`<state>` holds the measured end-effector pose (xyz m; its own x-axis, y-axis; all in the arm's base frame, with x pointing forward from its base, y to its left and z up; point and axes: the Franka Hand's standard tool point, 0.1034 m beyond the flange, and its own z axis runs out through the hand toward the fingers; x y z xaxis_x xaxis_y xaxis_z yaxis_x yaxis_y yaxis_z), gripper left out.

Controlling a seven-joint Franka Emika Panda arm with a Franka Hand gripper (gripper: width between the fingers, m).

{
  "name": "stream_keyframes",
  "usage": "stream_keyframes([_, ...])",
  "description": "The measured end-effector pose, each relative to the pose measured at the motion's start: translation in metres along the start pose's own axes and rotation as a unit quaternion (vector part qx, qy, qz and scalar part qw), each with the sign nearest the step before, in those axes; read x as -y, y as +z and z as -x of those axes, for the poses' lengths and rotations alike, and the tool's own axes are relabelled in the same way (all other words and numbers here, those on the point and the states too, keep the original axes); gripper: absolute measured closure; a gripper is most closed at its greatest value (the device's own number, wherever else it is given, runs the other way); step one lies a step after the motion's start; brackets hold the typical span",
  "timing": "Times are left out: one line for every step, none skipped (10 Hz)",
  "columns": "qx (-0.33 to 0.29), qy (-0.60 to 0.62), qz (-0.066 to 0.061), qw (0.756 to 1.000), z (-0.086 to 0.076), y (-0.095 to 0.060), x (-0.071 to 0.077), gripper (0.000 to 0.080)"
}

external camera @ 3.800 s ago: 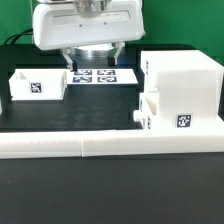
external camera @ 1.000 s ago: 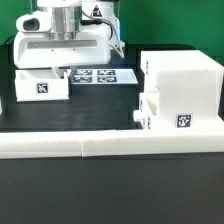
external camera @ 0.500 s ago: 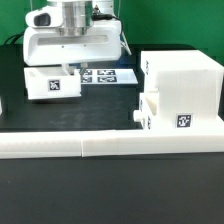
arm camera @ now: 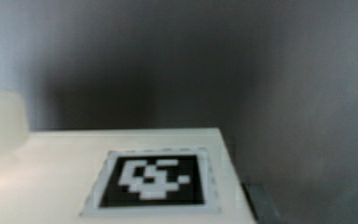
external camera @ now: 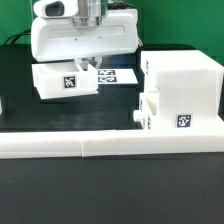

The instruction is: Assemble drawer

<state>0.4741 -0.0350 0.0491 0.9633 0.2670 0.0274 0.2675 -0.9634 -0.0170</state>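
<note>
The white casing [external camera: 182, 80] stands at the exterior view's right. One tray [external camera: 150, 110] sits in its lower opening, and a tag [external camera: 183, 122] faces front. My gripper [external camera: 86, 66] hangs under its wide white body and is shut on the right wall of the second tray [external camera: 60, 84]. That tray is held just off the black table, slightly tilted, left of the casing, with its tag [external camera: 70, 83] facing front. The wrist view is blurred. It shows that tray's white face with the tag [arm camera: 155, 180], and a rounded white finger tip at the left edge.
The marker board [external camera: 118, 75] lies on the table behind the held tray. Long low white border bars [external camera: 110, 146] run along the front. A small white piece [external camera: 2, 103] shows at the left edge. Black table lies between the tray and the bars.
The gripper closed on the left tray and has carried it to the exterior view's right, toward the casing. The tray is lifted and slightly tilted. The casing has not moved.
</note>
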Motion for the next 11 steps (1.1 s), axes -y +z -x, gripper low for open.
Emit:
stream_keyframes([-0.003,-0.008,0.000,1.000,-0.007,-0.001,-0.001,0.0757])
stream_keyframes([-0.001,-0.007,0.000,1.000,-0.004,0.001,0.000,0.0757])
stream_keyframes([0.000,-0.019,0.000,1.000,-0.004,0.001,0.000,0.0757])
stream_keyframes([0.000,-0.050,0.000,0.999,-0.004,0.002,0.000,0.0757])
stream_keyframes([0.002,-0.101,0.001,0.995,-0.003,0.003,-0.001,0.0757])
stream_keyframes([0.006,-0.160,0.002,0.987,-0.002,0.004,-0.003,0.0757])
stream_keyframes([0.012,-0.207,-0.001,0.978,-0.008,0.000,-0.005,0.0757])
stream_keyframes([0.018,-0.255,-0.001,0.967,-0.019,-0.005,-0.007,0.0757])
stream_keyframes([0.023,-0.296,0.001,0.955,-0.030,-0.010,-0.009,0.0757])
stream_keyframes([0.029,-0.322,-0.001,0.946,-0.037,-0.015,-0.012,0.0757])
stream_keyframes([0.034,-0.361,0.000,0.932,-0.042,-0.019,-0.014,0.0757])
